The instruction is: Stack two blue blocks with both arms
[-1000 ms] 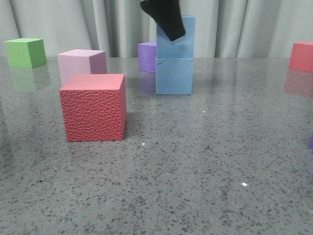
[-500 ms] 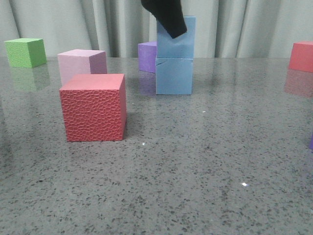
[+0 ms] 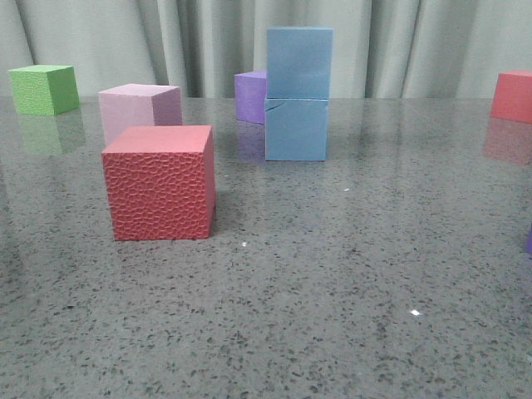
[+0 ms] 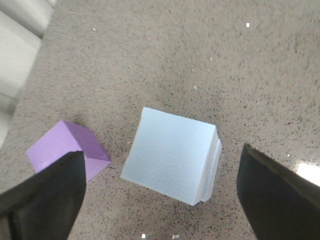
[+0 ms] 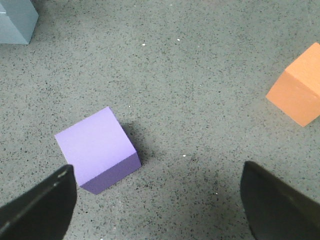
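Note:
Two light sky-blue blocks stand stacked mid-table in the front view: the upper block (image 3: 299, 62) rests on the lower block (image 3: 297, 130), which has a small crack near its top left edge. No gripper shows in the front view. In the left wrist view my left gripper (image 4: 160, 200) is open and empty, high above the stack; the upper block's top (image 4: 170, 153) lies between the fingers, well below them. In the right wrist view my right gripper (image 5: 160, 200) is open and empty above bare table beside a purple cube (image 5: 96, 148).
Front view: a red cube (image 3: 160, 182) near left, a pale pink cube (image 3: 139, 110) behind it, a green cube (image 3: 43, 88) far left, a purple cube (image 3: 250, 96) behind the stack, a red cube (image 3: 512, 95) at the right edge. An orange cube (image 5: 298, 90) shows in the right wrist view.
The black gripper that was at the upper blue block has risen out of the front view. The upper block stays on the lower one.

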Robot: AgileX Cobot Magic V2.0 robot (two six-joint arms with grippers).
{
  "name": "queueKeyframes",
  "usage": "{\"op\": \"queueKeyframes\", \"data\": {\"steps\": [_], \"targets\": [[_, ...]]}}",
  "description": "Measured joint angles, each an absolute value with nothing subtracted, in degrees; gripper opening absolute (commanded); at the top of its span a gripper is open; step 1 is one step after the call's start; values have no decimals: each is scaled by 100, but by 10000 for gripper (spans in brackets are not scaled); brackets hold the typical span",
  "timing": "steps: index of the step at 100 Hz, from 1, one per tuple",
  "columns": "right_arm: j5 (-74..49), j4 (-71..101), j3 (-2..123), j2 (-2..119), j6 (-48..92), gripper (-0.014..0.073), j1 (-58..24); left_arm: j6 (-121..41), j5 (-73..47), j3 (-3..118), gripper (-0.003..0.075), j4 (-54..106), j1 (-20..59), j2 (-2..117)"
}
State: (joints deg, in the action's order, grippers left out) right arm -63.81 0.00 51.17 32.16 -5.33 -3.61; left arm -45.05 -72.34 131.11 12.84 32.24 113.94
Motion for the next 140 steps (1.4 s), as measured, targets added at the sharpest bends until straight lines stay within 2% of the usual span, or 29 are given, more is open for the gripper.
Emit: {"op": "queueKeyframes", "data": {"steps": [19, 40, 66, 100, 121, 140], "targets": [[-6381, 0, 5117, 3216, -533, 655, -361, -3818, -7247, 13111, 589, 1234, 2977, 10986], [-6381, 0, 5117, 3216, -533, 655, -361, -2739, -7266, 13111, 587, 1100, 2339, 10465], [-6381, 0, 5117, 3216, -533, 655, -361, -2197, -7278, 12674, 585, 769, 1598, 9698], [-6381, 0, 5117, 3216, -533, 655, -361, -2038, -7105, 10753, 585, 759, 968, 8347], [-6320, 30, 5117, 3216, -533, 655, -361, -1996, -6294, 9073, 583, 814, 916, 7218], [-6236, 64, 5117, 3216, -524, 655, -361, -1991, -5399, 7470, 530, 877, 916, 6066]]}}
